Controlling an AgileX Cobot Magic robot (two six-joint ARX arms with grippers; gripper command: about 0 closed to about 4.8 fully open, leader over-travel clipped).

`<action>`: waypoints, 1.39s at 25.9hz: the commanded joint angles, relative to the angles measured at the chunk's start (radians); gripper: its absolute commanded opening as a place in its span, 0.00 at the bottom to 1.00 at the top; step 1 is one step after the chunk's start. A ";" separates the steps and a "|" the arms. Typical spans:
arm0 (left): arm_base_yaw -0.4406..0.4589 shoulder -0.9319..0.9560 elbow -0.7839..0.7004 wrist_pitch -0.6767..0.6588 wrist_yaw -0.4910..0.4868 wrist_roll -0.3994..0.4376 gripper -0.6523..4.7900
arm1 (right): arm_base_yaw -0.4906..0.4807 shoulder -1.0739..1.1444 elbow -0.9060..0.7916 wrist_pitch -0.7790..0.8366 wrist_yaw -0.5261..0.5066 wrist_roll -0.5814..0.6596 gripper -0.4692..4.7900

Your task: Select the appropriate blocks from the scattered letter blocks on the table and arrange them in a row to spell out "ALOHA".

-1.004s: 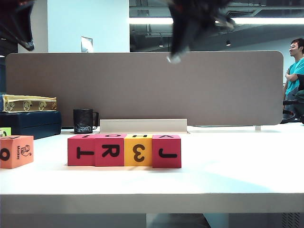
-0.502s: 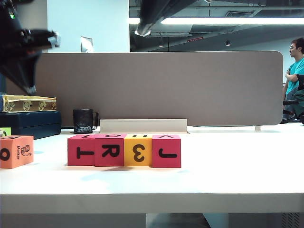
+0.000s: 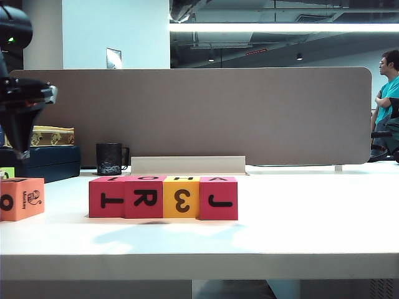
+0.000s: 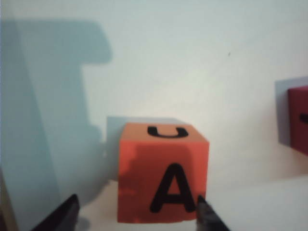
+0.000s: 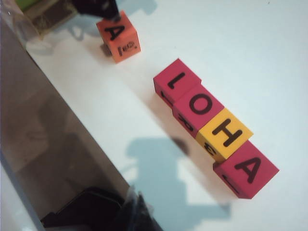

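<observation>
An orange letter block (image 3: 22, 198) stands alone at the table's (image 3: 299, 224) left end; the left wrist view shows an A on one face of this orange block (image 4: 163, 173). My left gripper (image 3: 23, 146) hangs just above it, open, and its fingertips (image 4: 209, 216) reach either side of the block without holding it. A row of red, red, yellow and red blocks (image 3: 163, 197) sits mid-table, and from above this row (image 5: 216, 127) reads L O H A. My right gripper (image 5: 139, 211) is shut and empty, high above the table beside the row.
A taupe divider panel (image 3: 249, 112) closes off the back. A black mug (image 3: 110, 159) stands in front of it, with a dark box (image 3: 43, 163) and a lime-green block (image 3: 6, 172) at the far left. A person (image 3: 388, 93) stands behind at the right.
My left gripper has come down over the orange block and opened. The right arm has swung up and left, almost out of the exterior view. The blocks have not moved.
</observation>
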 commanded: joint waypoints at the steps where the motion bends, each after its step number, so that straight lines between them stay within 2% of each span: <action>1: -0.002 -0.004 -0.037 0.012 0.052 0.000 0.74 | 0.003 -0.007 0.006 0.027 -0.001 0.002 0.09; 10: -0.006 -0.004 -0.085 0.078 0.061 0.000 0.76 | 0.003 -0.007 0.006 0.026 -0.001 0.002 0.09; 16: -0.006 -0.004 -0.085 0.099 0.058 0.000 0.74 | 0.003 -0.007 0.006 0.026 -0.001 0.002 0.09; 18: -0.006 -0.003 -0.085 0.100 0.058 0.000 0.70 | 0.003 -0.007 0.006 0.025 -0.001 0.002 0.09; 20: -0.006 -0.003 -0.085 0.101 0.058 0.000 0.63 | 0.003 -0.007 0.006 0.025 -0.001 0.002 0.09; 23: -0.006 -0.003 -0.085 0.106 0.058 0.000 0.62 | 0.003 -0.007 0.006 0.025 -0.001 0.003 0.09; 32: -0.006 -0.003 -0.085 0.105 0.063 0.001 0.64 | 0.003 -0.007 0.006 0.023 -0.002 0.007 0.09; 36: -0.007 -0.003 -0.086 0.102 0.064 0.003 0.76 | 0.003 -0.007 0.006 0.024 -0.001 0.010 0.09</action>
